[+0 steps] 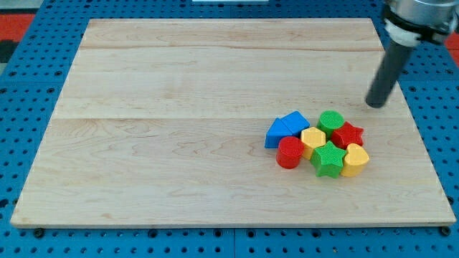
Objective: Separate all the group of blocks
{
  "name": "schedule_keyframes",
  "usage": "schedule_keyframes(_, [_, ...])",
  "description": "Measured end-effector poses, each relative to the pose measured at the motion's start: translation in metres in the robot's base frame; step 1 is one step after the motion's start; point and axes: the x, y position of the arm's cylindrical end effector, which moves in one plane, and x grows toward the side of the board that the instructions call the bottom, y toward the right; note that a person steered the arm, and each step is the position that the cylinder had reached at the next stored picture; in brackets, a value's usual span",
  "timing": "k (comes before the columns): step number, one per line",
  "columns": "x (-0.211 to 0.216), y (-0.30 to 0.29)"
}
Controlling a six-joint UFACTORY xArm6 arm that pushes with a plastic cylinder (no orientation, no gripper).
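Several blocks sit bunched together right of the board's middle. A blue block [276, 134] and a blue triangular block [294, 122] are at the cluster's left. A green cylinder [330, 121] is at its top, a red star [348, 134] at its right. A yellow block [313, 139] is in the middle, a red cylinder [290, 152] at the lower left, a green star [328, 159] at the bottom, and a yellow heart-like block [354, 159] at the lower right. My tip [374, 104] rests on the board up and to the right of the cluster, apart from every block.
The blocks lie on a pale wooden board [179, 143]. Around it is a blue perforated table [21, 100]. The board's right edge is near the tip.
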Motion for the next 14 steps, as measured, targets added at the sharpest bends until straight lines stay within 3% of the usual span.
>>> schedule_keyframes(3, [0.071,-0.101])
schedule_keyframes(5, [0.034,-0.132])
schedule_keyframes(7, [0.049,-0.176])
schedule_keyframes(8, [0.020,-0.207])
schedule_keyframes(10, [-0.025,-0.173])
schedule_keyframes(11, [-0.039,-0.107])
schedule_keyframes(12, [-0.071,-0.125])
schedule_keyframes(13, [-0.064,-0.168])
schedule_keyframes(14, [-0.030,-0.194])
